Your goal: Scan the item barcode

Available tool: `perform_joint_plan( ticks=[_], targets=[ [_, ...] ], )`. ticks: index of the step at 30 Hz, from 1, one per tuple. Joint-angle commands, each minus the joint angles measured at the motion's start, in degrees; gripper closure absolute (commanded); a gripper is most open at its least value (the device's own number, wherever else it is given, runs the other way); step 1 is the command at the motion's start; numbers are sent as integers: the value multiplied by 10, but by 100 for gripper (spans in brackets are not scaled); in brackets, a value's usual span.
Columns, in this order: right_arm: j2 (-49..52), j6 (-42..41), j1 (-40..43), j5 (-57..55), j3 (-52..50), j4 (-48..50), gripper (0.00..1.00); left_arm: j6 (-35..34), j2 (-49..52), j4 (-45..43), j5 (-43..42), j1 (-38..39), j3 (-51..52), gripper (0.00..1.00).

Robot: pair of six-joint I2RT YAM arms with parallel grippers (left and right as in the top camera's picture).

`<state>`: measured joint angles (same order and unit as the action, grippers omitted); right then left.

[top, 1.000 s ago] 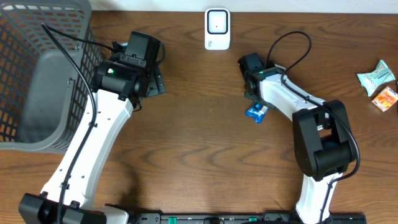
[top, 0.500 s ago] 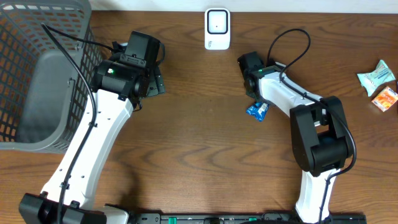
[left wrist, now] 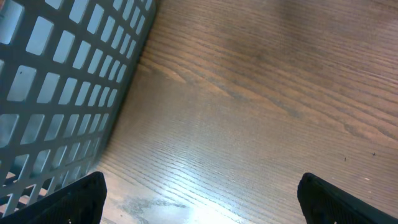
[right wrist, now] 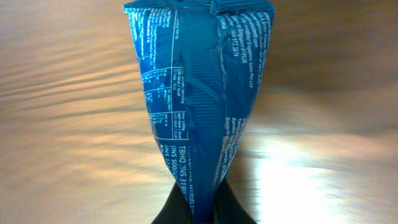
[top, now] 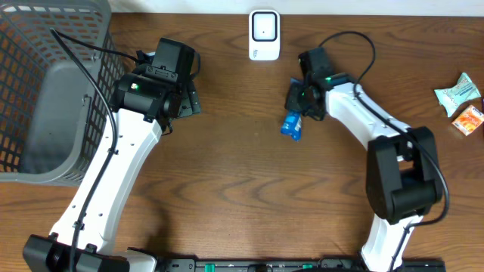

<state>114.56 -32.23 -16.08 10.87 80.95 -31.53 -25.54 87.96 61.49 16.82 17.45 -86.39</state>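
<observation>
Right hand (right wrist: 202, 206) clenched on the middle of a blue printed foil packet (right wrist: 196, 93), with the dark fingertips (right wrist: 177, 208) bunching the printed body. In the overhead view the packet (top: 291, 125) hangs from this hand (top: 297, 112) over the brown wooden desk (top: 242, 181), below and slightly right of the white rectangular scanner (top: 264, 34) and well apart from it. The long axis of the packet runs out on both sides of the fingertips, pointing roughly toward the near edge of the desk and away from the scanner. A wide sealed end is farthest from the hand. The back seam and fine print face the wrist camera, and no barcode can be made out.

To do the step well, the pinch should be on the crimp only. The packet should travel to the scanner window and turn until the barcoded face lies flat toward it, unwrinkled and unshaded.

The left hand (left wrist: 205, 205) is released, spread wide and empty, beside the grey mesh basket (left wrist: 56, 81).
</observation>
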Motion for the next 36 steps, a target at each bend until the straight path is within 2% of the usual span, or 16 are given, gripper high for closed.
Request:
perform_joint_plan(
  ticks=[1,6,22,23,26,29,36],
  targets=[
    [-21,40,30,228,9,33,99,-5,1,2,4,-1,-1,2],
    [-10,35,57,374,-6,85,99,-5,1,2,4,-1,-1,2],
    [123,-54,70,464,-20,126,99,-5,1,2,4,-1,-1,2],
    [128,-54,76,461,-20,124,97,-5,1,2,4,-1,-1,2],
    [130,-54,102,396,-20,84,78,-5,1,2,4,-1,-1,2],
    [122,-23,129,334,-19,46,66,-5,1,2,4,-1,-1,2],
    [44,37,159,176,-3,-65,60,-5,1,2,4,-1,-1,2]
  ],
)
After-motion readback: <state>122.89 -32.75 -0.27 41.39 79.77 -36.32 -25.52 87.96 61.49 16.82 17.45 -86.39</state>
